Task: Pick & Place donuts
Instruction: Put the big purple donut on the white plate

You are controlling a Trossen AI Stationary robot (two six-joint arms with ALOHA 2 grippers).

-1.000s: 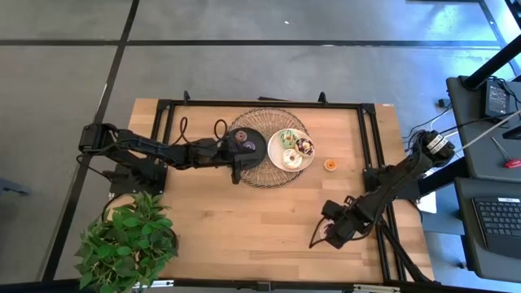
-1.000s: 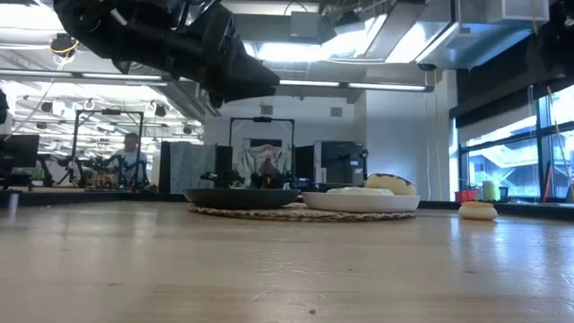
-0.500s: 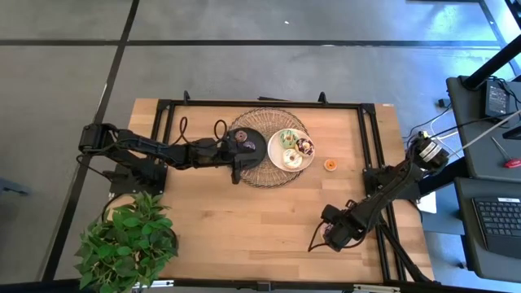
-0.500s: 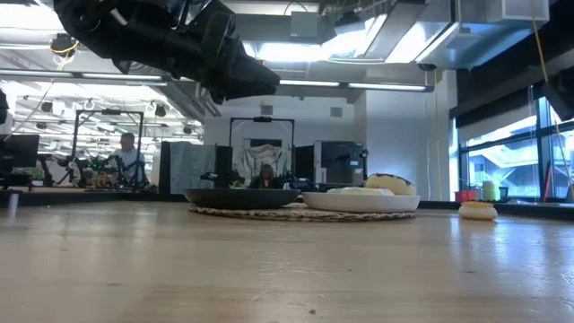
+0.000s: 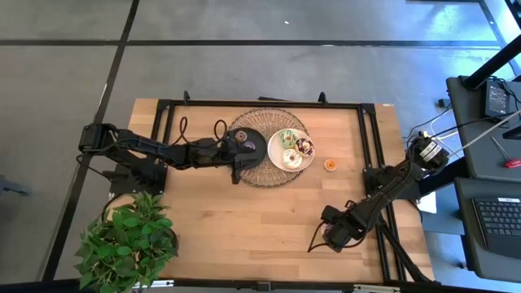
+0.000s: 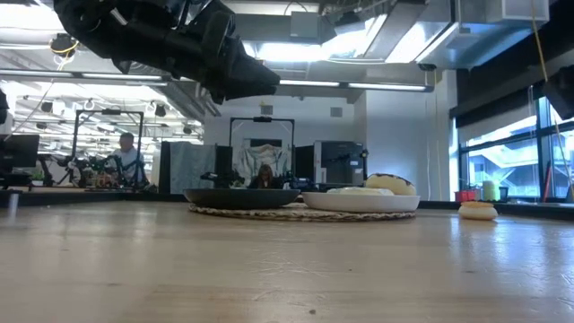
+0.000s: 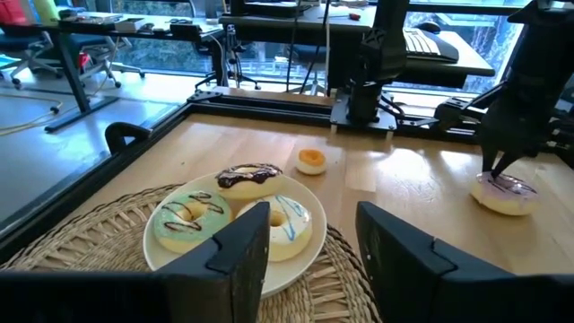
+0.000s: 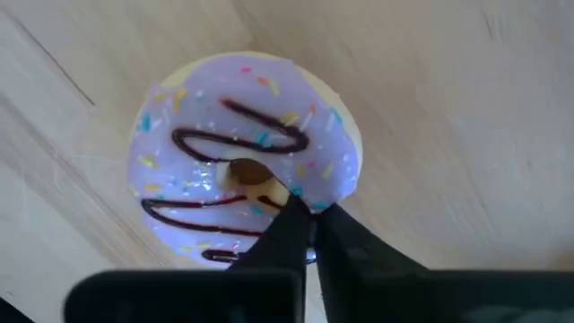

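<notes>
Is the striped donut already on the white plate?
No. The striped donut lies on the bare wooden table, under the right end effector.

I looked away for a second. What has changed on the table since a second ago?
The right gripper edged slightly toward the table's front edge, onto the striped donut, its fingers together at the rim. The left gripper stayed open over the black plate; the white plate and orange donut stayed put.

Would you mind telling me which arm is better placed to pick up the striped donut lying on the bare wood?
The right: its pincer is already down at the striped donut. The left pincer hovers over the black plate.
</notes>
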